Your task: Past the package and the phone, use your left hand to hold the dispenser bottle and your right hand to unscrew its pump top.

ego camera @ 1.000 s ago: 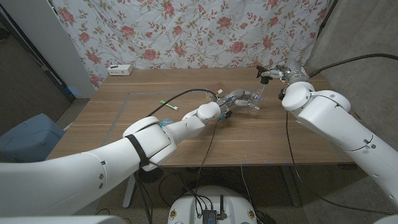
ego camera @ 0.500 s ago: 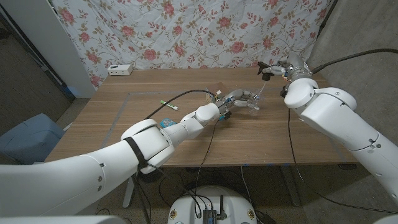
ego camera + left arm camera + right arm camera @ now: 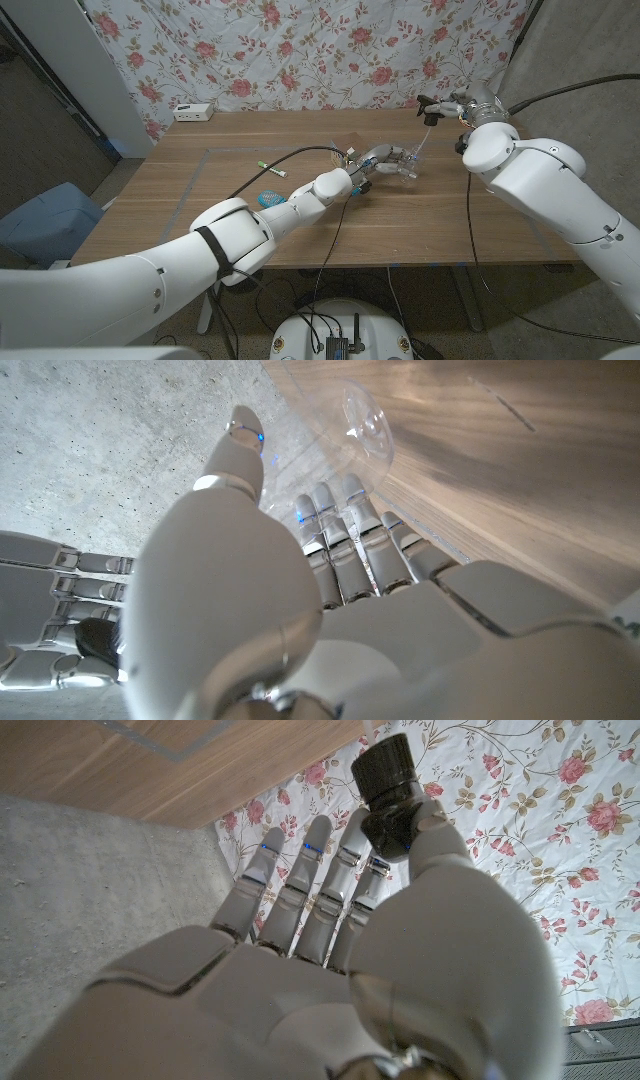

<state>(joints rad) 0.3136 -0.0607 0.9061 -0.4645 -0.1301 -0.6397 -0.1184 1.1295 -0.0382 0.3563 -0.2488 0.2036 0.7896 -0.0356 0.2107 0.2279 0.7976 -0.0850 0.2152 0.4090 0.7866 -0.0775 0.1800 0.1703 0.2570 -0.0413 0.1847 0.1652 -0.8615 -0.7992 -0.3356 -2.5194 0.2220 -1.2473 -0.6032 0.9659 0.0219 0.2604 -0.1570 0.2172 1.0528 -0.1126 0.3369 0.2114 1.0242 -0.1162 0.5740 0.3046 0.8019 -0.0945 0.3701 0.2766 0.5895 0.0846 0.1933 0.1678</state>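
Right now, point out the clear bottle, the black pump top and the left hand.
clear bottle [image 3: 340, 430], left wrist view, its transparent wall.
black pump top [image 3: 388, 782], right wrist view, its ribbed collar.
left hand [image 3: 385, 160], head view, middle of the hand.

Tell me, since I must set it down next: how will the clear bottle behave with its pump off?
The clear bottle looks empty and thin-walled, so probably light and easily dented under the left hand. With the black pump top lifted away in the right hand, its round body may roll if laid sideways.

wall: floral cloth | floor: grey | furniture: wooden table
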